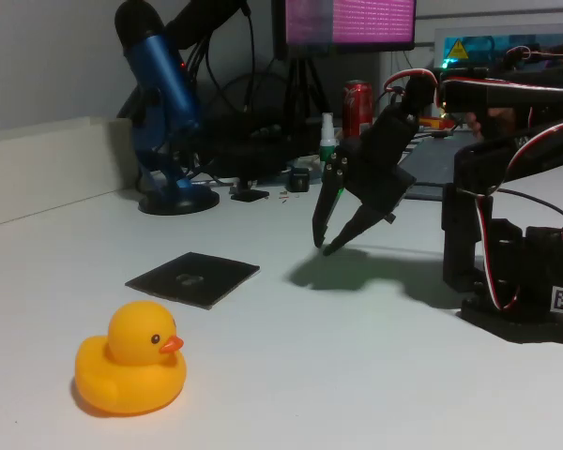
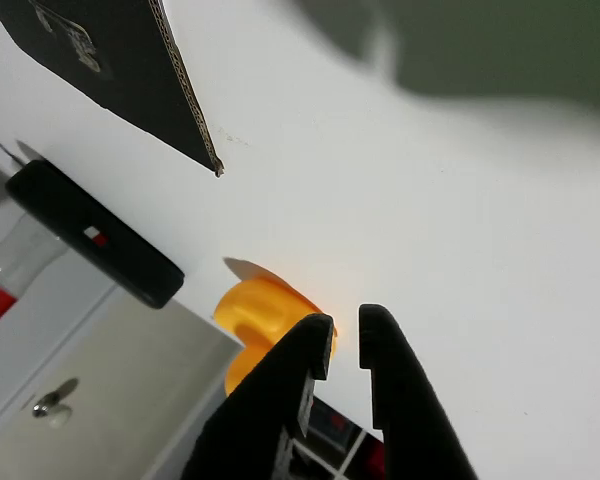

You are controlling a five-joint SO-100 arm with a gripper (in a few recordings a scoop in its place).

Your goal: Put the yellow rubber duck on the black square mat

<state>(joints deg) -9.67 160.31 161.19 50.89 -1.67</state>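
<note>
The yellow rubber duck [image 1: 131, 370] sits upright on the white table at the front left of the fixed view, beak pointing right. The black square mat [image 1: 193, 278] lies flat a little behind and to the right of it, with nothing on it. My gripper [image 1: 326, 246] hangs just above the table to the right of the mat, well apart from both, tips pointing down. Its fingers are nearly together and hold nothing. In the wrist view the gripper [image 2: 345, 338] shows a narrow gap, the duck [image 2: 258, 318] lies beyond it partly behind the left finger, and the mat [image 2: 110, 70] is at the top left.
A blue microphone on a stand [image 1: 159, 103], a red can [image 1: 358, 105] and a small bottle [image 1: 327, 136] stand at the back. The arm's base [image 1: 516, 272] is at the right. A black bar [image 2: 95, 235] and a grey box [image 2: 90, 390] lie at the left of the wrist view.
</note>
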